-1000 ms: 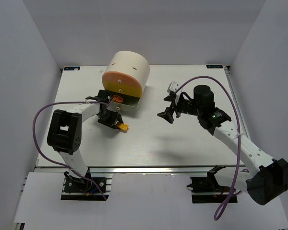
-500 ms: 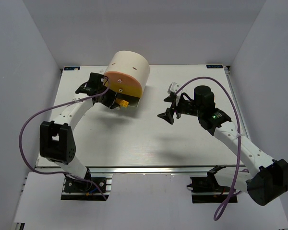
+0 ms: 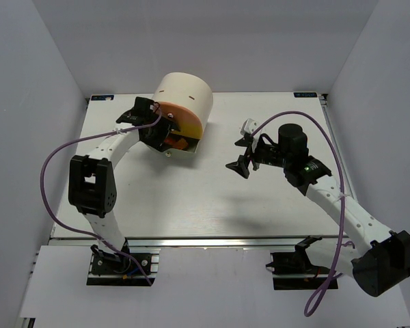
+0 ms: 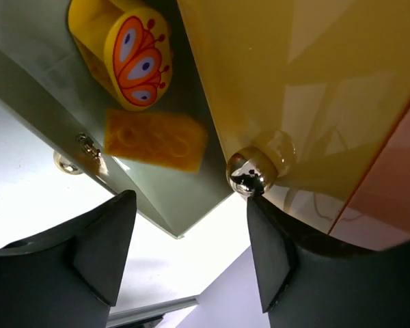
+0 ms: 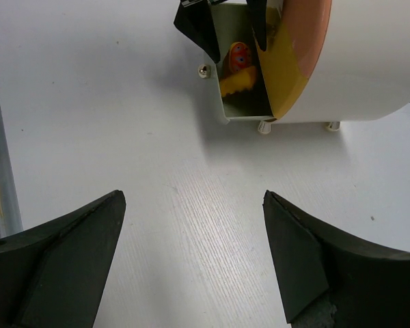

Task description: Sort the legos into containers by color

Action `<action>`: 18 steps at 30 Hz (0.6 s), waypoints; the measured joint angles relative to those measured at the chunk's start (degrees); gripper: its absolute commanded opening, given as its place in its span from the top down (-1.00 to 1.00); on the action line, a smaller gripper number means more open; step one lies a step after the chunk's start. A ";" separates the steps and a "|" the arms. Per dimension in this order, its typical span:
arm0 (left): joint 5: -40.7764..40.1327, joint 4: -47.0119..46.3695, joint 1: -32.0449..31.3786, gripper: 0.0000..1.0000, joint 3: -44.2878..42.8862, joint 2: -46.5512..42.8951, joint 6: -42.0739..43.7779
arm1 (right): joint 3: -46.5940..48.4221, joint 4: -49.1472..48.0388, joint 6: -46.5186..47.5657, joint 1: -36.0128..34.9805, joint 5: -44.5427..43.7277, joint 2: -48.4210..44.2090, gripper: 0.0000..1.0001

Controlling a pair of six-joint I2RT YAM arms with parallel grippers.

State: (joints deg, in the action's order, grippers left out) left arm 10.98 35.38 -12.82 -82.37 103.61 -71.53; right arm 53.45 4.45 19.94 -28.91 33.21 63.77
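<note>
Release at the drawer. At the left, the left arm (image 3: 109, 147) reaches to the face of the cream cabinet (image 3: 188, 92). A second ago we saw it low over the counter (image 3: 212, 198) with the yellow-orange brick (image 4: 156, 140) at its jaws, and half a second ago it was bringing that brick up to the pulled-out bottom drawer (image 4: 181, 195). Now its jaws stand apart and hold nothing, poised just outside the drawer's rim. The brick lies flat on the drawer floor, studs toward the wrist camera, just beside the round disc (image 4: 133, 58) with red markings and apart from both jaws. To its right the yellow drawer front (image 4: 314, 82) is closed, its knob (image 4: 249, 176) close to one jaw. We judge this brick delivered. Whether the drawer's colour suits it we cannot tell, since its inside reads grey-green. Farther right, the right arm (image 3: 328, 195) has not moved across the three moments. It hovers over the counter, jaws wide apart and empty, facing the open drawer. We find no green or purple brick in any view.
</note>
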 measured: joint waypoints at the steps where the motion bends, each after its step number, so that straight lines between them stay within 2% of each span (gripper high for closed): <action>1: 0.15 -0.04 0.00 -0.55 0.00 0.02 -0.11 | 0.00 0.00 0.00 0.02 0.02 -0.02 -0.74; 3: 0.35 -0.28 0.00 -0.51 0.02 -0.11 -0.15 | 0.00 0.04 0.00 0.02 0.31 -0.02 -0.74; 5: 0.59 -0.96 0.00 -0.25 0.11 -0.35 -0.22 | -0.02 0.11 0.11 0.07 0.92 -0.02 -0.65; 6: 0.79 -1.44 0.00 0.28 0.26 -0.61 -0.26 | -0.02 0.13 0.31 0.07 1.66 0.02 -0.57; 7: 1.14 -2.08 0.02 0.54 0.55 -1.01 -0.42 | -0.02 0.26 0.70 0.07 2.67 0.09 -0.21; 9: 2.14 -4.35 0.02 1.00 1.62 -2.43 0.79 | 0.00 0.92 2.84 0.04 5.29 0.70 0.29; 10: 2.97 -6.21 0.02 1.00 2.54 -3.56 1.57 | 0.00 1.55 3.91 0.00 7.23 1.38 0.86; 11: 3.80 -7.91 0.02 1.00 3.56 -4.85 2.58 | 0.00 1.88 5.40 0.00 8.98 2.36 1.00; 15: 6.45 -12.83 0.02 1.00 8.79 -13.33 8.70 | 1.05 3.37 8.90 -1.55 13.11 9.55 1.00; 18: 4.98 -11.52 0.00 0.78 12.00 -21.88 15.04 | 6.80 5.38 10.91 -4.90 10.75 18.93 1.00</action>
State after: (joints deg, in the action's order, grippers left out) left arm 15.97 23.86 -12.82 -70.37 81.73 -56.49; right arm 60.25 9.82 30.85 -33.80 43.97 82.70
